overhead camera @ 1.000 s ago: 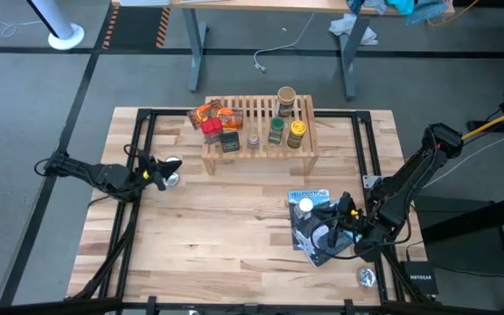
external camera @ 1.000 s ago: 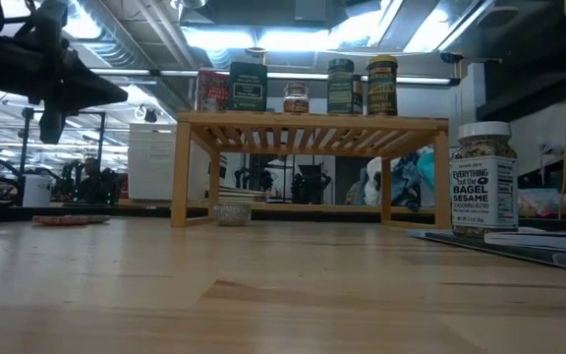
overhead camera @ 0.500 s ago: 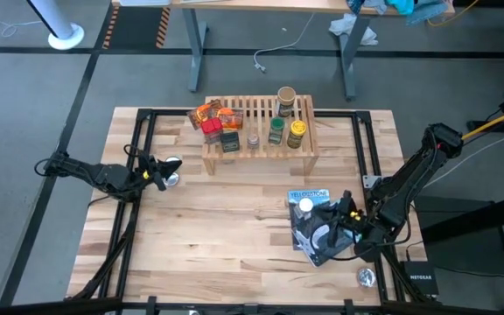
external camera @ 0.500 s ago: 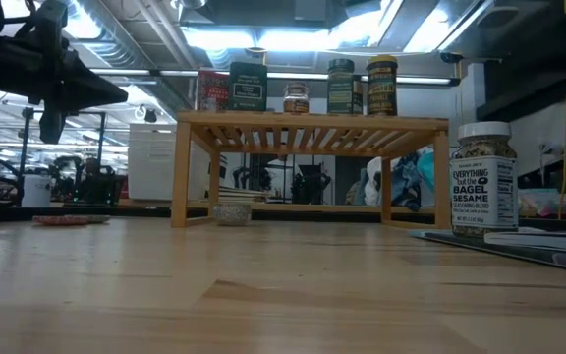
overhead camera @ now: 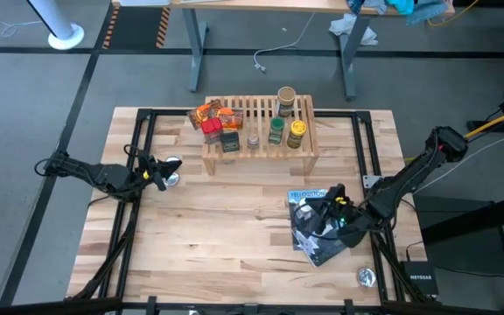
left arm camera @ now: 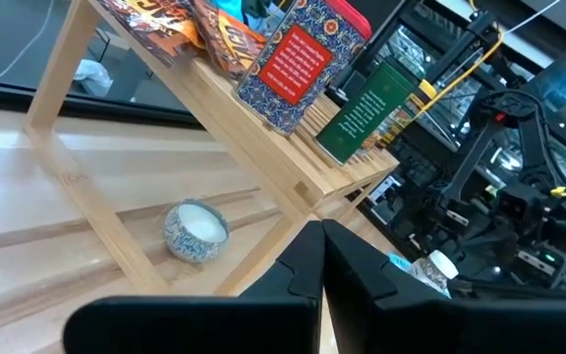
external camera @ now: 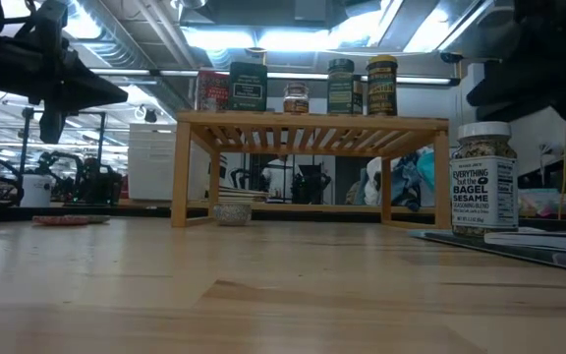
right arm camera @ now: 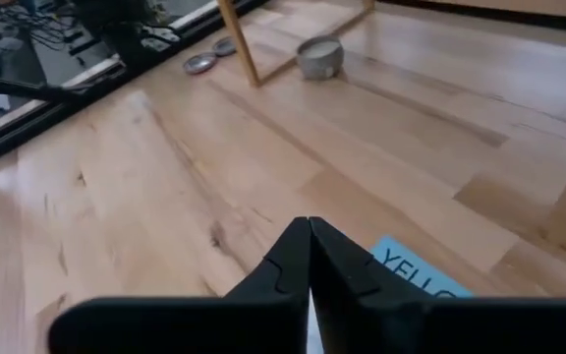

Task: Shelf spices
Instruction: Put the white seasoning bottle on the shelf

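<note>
Right pincer (overhead camera: 322, 219) shifted left over magazines.

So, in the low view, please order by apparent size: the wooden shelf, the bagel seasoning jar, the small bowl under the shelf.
1. Wooden shelf
2. Bagel seasoning jar, though it stands nearer the camera
3. Small bowl

Small capped spice jars (overhead camera: 276, 130) stand on the low light-wood slatted shelf (overhead camera: 304, 150) at the butcher-block bench's (overhead camera: 217, 236) rear; a white-capped jar (external camera: 482, 192) stands right-front.
</note>
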